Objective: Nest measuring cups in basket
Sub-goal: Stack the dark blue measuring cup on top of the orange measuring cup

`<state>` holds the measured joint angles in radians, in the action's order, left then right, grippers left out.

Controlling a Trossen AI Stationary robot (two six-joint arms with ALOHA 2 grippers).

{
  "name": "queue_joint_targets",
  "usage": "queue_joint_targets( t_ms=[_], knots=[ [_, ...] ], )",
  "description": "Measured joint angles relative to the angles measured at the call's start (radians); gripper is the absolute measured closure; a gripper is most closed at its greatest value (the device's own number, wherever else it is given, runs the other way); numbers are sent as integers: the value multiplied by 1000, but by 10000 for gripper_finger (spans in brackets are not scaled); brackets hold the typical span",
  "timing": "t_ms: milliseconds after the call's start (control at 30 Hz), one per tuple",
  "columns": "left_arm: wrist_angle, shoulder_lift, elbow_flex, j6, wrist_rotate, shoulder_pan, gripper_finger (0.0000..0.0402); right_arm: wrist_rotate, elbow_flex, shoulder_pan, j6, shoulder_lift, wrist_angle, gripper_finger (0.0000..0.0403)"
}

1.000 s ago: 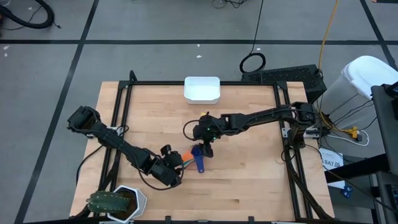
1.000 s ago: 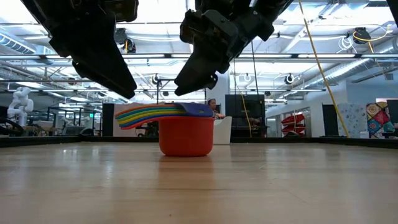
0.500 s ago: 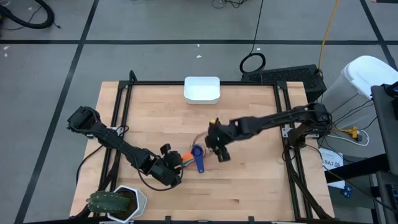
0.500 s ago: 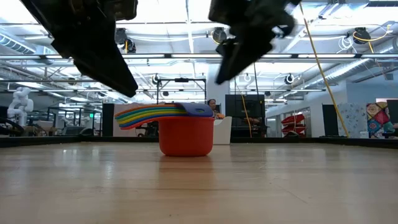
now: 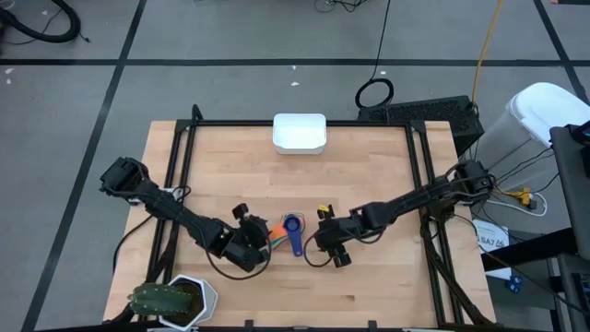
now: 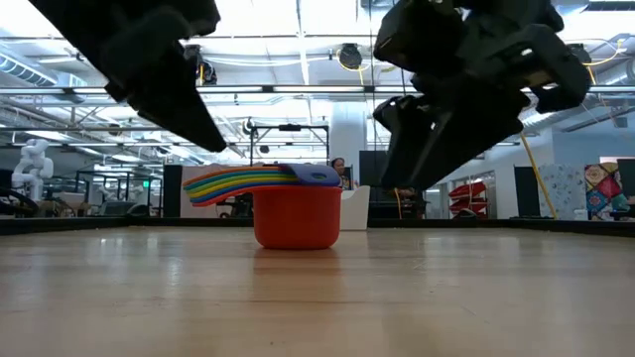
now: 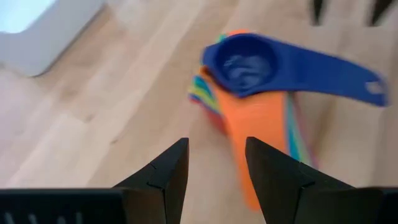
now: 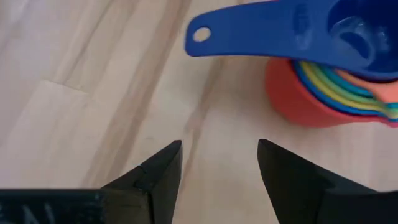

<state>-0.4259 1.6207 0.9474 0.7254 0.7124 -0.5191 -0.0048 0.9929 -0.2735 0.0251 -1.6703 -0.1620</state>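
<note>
With cups already nested, stack of measuring cups (image 5: 288, 232) sits mid-tabletop, red one at bottom, dark blue on top, handles fanned out. Basket (image 5: 300, 133) well apart at far edge, nothing visible inside. Left tool (image 5: 251, 242) just left of stack, fingers parted, holding nothing, pointed at orange handle in its wrist view. Right tool (image 5: 334, 245) just right of stack, also parted and holding nothing, blue handle ahead of it in its wrist view. Likely light, stiff plastic, smooth and a bit slippery; loosely nested, so could separate or tip if lifted by one handle alone. Best bet probably pinching red bottom cup's wall, or clamping bundled handles close to bowls so whole stack comes up together. Top blue handle points a different way from the rest, so probably not seated tight. Hard to tell: exact cup count, since inner ones hidden under blue. Low view shows only red body and rainbow handle edges; both tools cut off at top there. Plant pot (image 5: 175, 302) at near-left corner, clear of path.
</note>
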Motion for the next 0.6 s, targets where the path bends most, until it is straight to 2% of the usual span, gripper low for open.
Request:
queue_joint_targets(
  t_ms=[233,367,600],
  knots=[
    [-136,0,0,72,19,34,238,3,-47,-11,-57,-14,84,253],
    [-156,0,0,86,-19,60,238,3,-47,-11,-60,-18,94,291],
    [-157,0,0,82,-46,68,240,2,-47,-13,-51,-19,142,392]
  ],
)
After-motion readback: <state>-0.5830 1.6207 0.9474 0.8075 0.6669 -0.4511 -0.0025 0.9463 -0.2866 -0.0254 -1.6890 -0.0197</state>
